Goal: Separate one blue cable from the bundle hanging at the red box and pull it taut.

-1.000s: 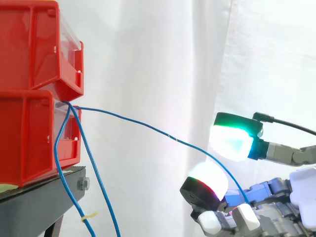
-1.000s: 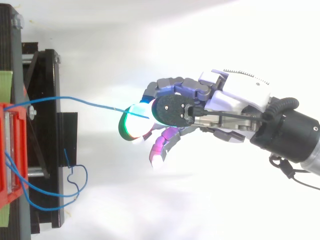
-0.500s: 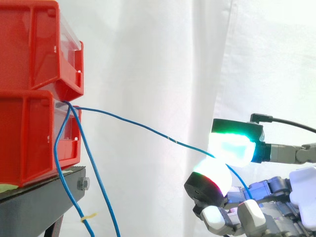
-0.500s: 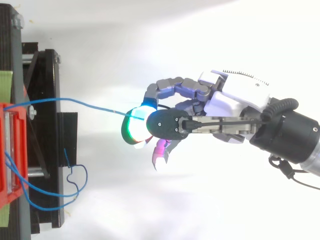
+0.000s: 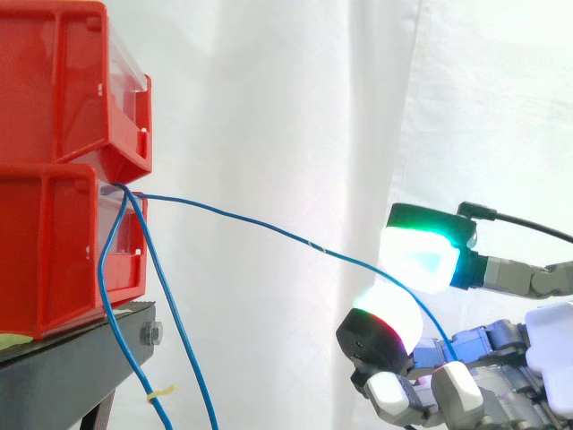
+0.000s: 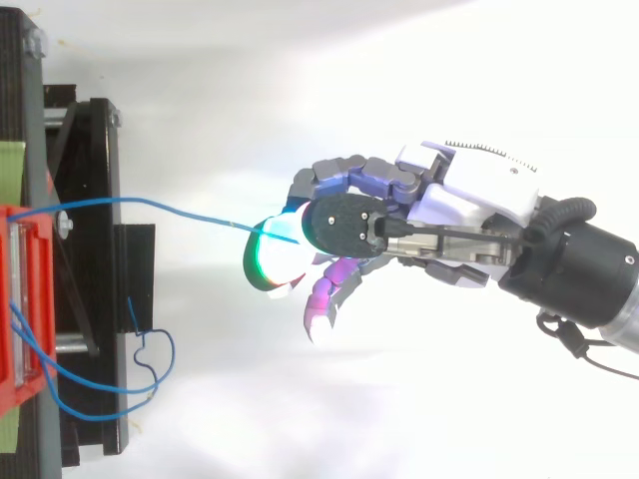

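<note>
Your hand (image 6: 469,200) is easing its pinch: the green pad (image 5: 419,258) is riding higher above the lower pad (image 5: 387,315) than half a second ago. Its fingers are curling round the cable (image 5: 309,244), which is sagging rightward from the bins (image 5: 54,90) at left. Other strands (image 5: 183,340) are dangling beside the black stand (image 5: 72,367). A white curtain (image 5: 269,90) is hanging behind.

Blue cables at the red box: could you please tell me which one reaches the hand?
The blue cable arcing rightward from the red box to the hand; the other strands hang down beside the stand.
</note>
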Robot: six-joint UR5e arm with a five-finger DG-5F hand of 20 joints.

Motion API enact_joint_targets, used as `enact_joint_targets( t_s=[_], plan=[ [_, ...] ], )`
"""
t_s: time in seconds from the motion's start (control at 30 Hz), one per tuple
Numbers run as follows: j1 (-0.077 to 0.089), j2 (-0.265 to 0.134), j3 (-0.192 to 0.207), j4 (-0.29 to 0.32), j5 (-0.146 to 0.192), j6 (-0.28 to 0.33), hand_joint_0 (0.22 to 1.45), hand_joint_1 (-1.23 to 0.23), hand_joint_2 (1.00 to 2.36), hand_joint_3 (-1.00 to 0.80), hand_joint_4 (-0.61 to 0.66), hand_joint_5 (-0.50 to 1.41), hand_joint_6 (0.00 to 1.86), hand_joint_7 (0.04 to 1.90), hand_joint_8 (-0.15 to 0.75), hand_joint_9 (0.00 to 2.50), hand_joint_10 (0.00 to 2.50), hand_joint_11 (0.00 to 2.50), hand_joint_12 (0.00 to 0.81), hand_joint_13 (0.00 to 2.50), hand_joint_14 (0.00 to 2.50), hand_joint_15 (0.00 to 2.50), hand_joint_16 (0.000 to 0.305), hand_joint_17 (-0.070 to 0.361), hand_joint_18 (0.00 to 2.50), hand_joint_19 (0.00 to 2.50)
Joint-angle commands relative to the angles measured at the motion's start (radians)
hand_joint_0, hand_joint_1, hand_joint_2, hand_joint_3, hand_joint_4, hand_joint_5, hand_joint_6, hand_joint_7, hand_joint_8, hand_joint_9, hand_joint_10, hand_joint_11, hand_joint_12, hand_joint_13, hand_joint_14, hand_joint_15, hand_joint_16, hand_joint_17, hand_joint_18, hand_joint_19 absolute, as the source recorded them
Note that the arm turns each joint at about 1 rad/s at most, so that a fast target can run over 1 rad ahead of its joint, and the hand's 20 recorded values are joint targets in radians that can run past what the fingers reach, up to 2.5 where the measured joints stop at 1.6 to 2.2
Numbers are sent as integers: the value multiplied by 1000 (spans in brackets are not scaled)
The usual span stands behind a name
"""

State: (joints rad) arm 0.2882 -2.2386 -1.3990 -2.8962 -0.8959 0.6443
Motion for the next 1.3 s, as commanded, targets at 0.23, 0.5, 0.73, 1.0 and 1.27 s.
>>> enact_joint_targets(
  t_s=[0.23,0.5,0.73,1.0,1.27],
  plan=[
    [0,-1,0,0,-2,0,630,-712,1022,-93,37,-180,892,1174,371,956,14,658,444,1196,19,638,52,116,978,609],
    [0,1,0,6,-2,-17,619,-672,1012,-353,99,-172,860,1101,355,970,15,662,432,1188,21,653,50,112,955,628],
    [2,-1,0,6,-2,-23,588,-603,1001,-482,144,-164,806,1116,360,970,18,654,440,1183,21,651,51,114,950,636],
    [2,1,0,8,-2,-29,579,-621,1000,-500,146,-162,797,1139,362,970,18,654,441,1182,22,650,51,115,956,628],
    [3,1,0,9,-2,-31,634,-772,1024,-138,-6,-163,875,1241,351,982,16,676,426,1189,22,651,49,111,952,618]
  ],
)
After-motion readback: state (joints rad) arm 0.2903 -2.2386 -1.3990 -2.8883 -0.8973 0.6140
